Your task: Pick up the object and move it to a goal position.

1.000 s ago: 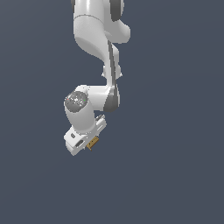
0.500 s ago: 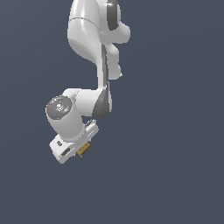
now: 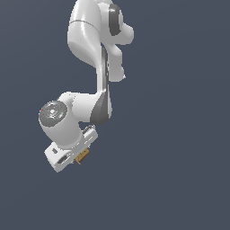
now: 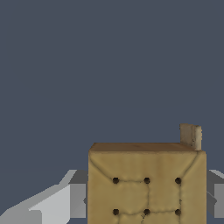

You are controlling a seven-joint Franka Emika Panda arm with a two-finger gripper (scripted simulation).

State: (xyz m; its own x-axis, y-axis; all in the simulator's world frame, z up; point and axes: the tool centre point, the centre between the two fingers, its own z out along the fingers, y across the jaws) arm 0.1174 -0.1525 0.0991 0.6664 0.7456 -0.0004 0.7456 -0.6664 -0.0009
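While the arm (image 3: 96, 85) hangs bent against plain dark grey, you see the gripper (image 3: 77, 158) low toward the exterior view's left, its jaws clamped on the object (image 4: 146, 183), a tan tufted block with dark dots between 2 fingers (image 4: 57, 205).

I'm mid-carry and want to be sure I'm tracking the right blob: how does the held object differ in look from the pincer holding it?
The object is tan-golden with dark dots; the pincer is plain white and grey. In the exterior view the object is a tiny speck, while the pincer's body is far bulkier. The object's face looks quilted with seam lines in the wrist view; the pincer's fingers are smooth. Both are blocky and touching, fingers at either side.
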